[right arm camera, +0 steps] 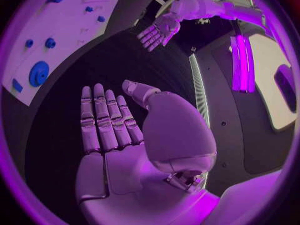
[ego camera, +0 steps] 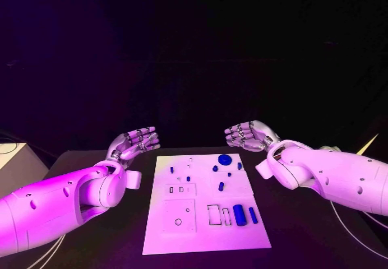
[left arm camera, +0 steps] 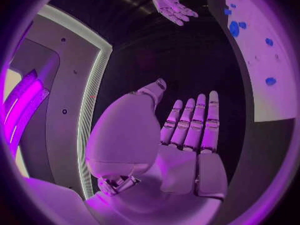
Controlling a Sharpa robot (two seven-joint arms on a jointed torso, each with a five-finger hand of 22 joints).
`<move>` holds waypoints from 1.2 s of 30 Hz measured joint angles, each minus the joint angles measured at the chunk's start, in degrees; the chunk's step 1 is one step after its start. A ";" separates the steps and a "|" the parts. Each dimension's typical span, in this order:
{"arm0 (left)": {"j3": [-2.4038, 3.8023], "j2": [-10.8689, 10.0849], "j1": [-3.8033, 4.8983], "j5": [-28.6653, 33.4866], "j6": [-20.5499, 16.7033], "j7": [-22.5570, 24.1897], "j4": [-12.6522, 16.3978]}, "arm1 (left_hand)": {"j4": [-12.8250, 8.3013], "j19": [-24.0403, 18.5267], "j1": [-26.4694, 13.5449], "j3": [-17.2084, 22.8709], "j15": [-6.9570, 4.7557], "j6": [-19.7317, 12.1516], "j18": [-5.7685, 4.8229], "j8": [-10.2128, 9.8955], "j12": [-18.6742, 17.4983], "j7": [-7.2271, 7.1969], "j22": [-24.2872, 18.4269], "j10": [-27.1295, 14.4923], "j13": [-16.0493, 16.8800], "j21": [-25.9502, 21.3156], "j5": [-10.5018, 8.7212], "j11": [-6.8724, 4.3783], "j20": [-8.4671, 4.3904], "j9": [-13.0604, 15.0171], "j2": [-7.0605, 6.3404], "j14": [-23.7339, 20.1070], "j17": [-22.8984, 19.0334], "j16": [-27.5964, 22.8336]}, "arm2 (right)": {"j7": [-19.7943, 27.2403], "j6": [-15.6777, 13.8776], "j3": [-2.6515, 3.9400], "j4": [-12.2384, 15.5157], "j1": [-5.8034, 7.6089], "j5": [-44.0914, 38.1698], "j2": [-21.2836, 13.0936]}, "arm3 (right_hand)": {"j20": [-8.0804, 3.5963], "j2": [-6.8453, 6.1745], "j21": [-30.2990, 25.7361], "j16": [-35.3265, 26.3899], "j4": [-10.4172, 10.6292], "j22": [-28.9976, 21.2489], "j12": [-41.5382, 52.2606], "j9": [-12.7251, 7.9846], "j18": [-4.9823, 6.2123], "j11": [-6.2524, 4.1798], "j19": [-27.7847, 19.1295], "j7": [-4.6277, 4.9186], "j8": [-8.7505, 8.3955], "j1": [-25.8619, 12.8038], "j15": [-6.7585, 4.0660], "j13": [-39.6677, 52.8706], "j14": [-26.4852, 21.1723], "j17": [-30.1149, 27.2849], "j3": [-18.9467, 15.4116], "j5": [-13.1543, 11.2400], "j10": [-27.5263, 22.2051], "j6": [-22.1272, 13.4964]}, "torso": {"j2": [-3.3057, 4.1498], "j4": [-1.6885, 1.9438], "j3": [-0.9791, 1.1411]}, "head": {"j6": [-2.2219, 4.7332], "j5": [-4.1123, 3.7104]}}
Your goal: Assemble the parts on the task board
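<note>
Head view: task board [ego camera: 202,235] sat mid-table, blue parts [ego camera: 239,214] lying on it. Left hand [ego camera: 134,143] hovered off its far-left corner, right hand [ego camera: 250,135] off its far-right; both empty, fingers apart.

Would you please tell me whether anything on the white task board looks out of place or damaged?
Nothing stands out: the white task board lies flat and the small blue parts rest on it, while both open hands, left and right, hover beside its far end.
</note>
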 measured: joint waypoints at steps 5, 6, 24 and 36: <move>0.63 -2.50 0.56 -0.63 0.81 -0.21 3.92 | -1.27 6.19 0.00 2.25 -1.69 6.10 -0.02 1.91 0.42 1.02 1.69 8.03 0.30 4.22 0.00 -1.03 -1.33 1.03 0.00 7.60 3.13 2.71 | -2.03 0.02 0.15 0.40 1.50 -11.03 -0.75 | -2.33 -0.41 3.43 2.78 -0.35 1.55 0.00 0.61 0.00 -1.69 5.03 0.61 1.55 1.01 -2.36 0.27 6.18 2.34 -0.23 -0.82 6.33 4.73 | 1.21 -0.03 -0.01 | 0.18 -0.15; 0.66 -2.89 0.63 -0.73 0.87 -0.27 4.54 | -1.58 7.09 0.00 2.68 -1.99 6.85 -0.01 2.20 0.42 1.11 2.05 9.13 0.34 5.06 0.00 -1.20 -1.64 1.20 0.00 8.73 3.78 3.22 | -2.53 0.10 0.16 0.46 1.77 -12.89 -0.78 | -2.74 -0.30 4.26 3.37 -0.58 2.00 0.00 0.73 0.01 -2.02 6.00 0.44 1.76 1.39 -2.81 0.29 7.33 2.90 -0.51 -0.83 7.31 5.42 | 1.42 -0.03 -0.01 | 0.21 -0.17; 1.30 -7.32 1.62 -3.09 4.00 -2.45 15.69 | -7.52 10.03 -5.17 12.57 -6.95 12.65 -0.04 4.22 -0.37 1.56 25.15 21.49 1.25 41.98 0.00 -4.45 -6.94 4.73 -4.40 17.98 33.11 33.24 | -16.80 6.20 0.32 0.34 5.35 -46.65 1.17 | -9.91 -5.96 60.99 61.15 2.85 55.80 0.00 3.78 -4.50 -6.14 30.78 -2.88 1.30 -0.25 -8.64 1.85 24.95 55.39 0.76 -2.08 14.01 10.95 | 5.70 1.41 -0.12 | 1.20 -1.25; 1.60 -8.15 1.75 -3.49 6.30 -3.06 17.08 | -7.66 9.30 -5.42 12.71 -6.73 12.35 0.58 4.22 -0.70 1.81 26.90 21.22 1.25 44.52 0.00 -4.18 -6.60 4.87 -4.66 17.11 34.69 35.21 | -22.33 8.42 0.16 -0.38 4.93 -55.53 3.46 | -9.59 -7.06 67.15 66.31 3.18 63.40 -0.24 4.56 -4.50 -5.64 32.08 -3.10 1.08 -0.85 -8.64 1.99 24.94 59.66 1.09 -2.08 11.01 10.33 | 7.45 1.88 -0.01 | 1.33 -1.47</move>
